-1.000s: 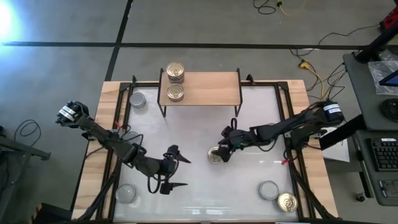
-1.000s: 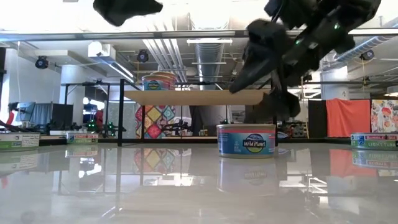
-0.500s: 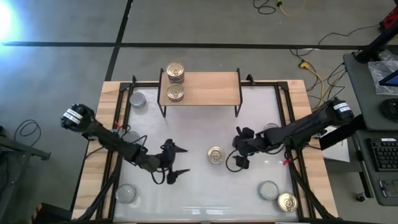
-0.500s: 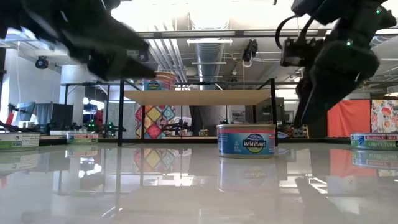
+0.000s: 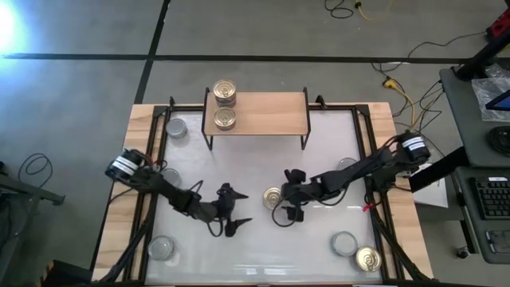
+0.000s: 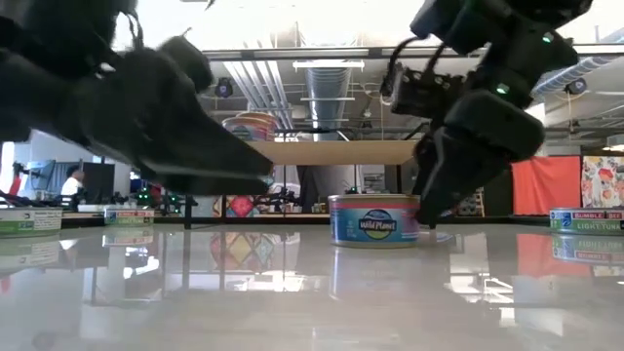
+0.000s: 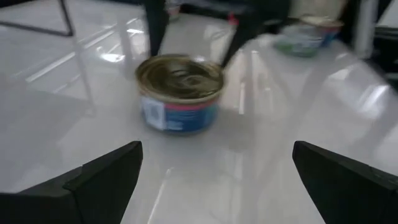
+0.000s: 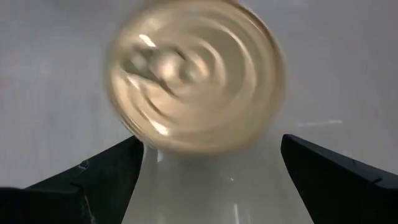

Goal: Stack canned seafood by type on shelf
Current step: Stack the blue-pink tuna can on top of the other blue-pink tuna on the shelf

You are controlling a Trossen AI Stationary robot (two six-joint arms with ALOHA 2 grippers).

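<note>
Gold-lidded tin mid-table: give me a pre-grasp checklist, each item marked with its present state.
1. Gold-lidded tin upright on the table: ok.
2. Right pincer open: ok.
3. Right pincer beside the tin, not around it: not ok.
4. Left pincer open, apart from the tin: ok.
5. Shelf has bare board beside its two gold-lidded tins: ok.
6. Tin free of contact with the right pincer: cannot tell.

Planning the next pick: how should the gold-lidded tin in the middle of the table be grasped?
Probably across its round side wall, from straight above. The gold-lidded tin stands upright and low on the table, clear of other tins. The open right gripper is beside it, fingers wide enough to straddle it.
</note>
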